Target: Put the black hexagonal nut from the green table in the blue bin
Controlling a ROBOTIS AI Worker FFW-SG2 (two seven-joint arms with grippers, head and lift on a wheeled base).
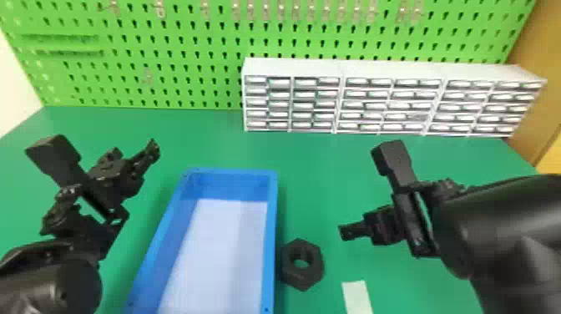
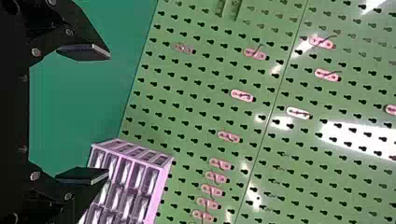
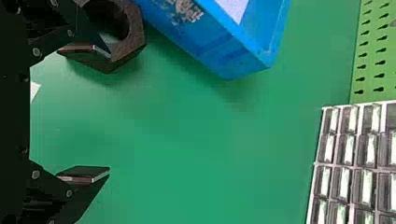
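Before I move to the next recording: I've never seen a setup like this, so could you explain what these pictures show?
This is a two-armed robot: its left arm carries the left end effector, its right arm the right end effector.

One picture looks down from the robot's head, so its left is the robot's left. The other two come from cameras on the wrists and are turned sideways.

On the green table are a blue bin, a black six-sided nut beside it on the right, a pale strip and, at the back, small drawers before a green pegboard.

Both end effectors have their fingers apart and hold nothing. The nut, meant for the bin, lies outside it.
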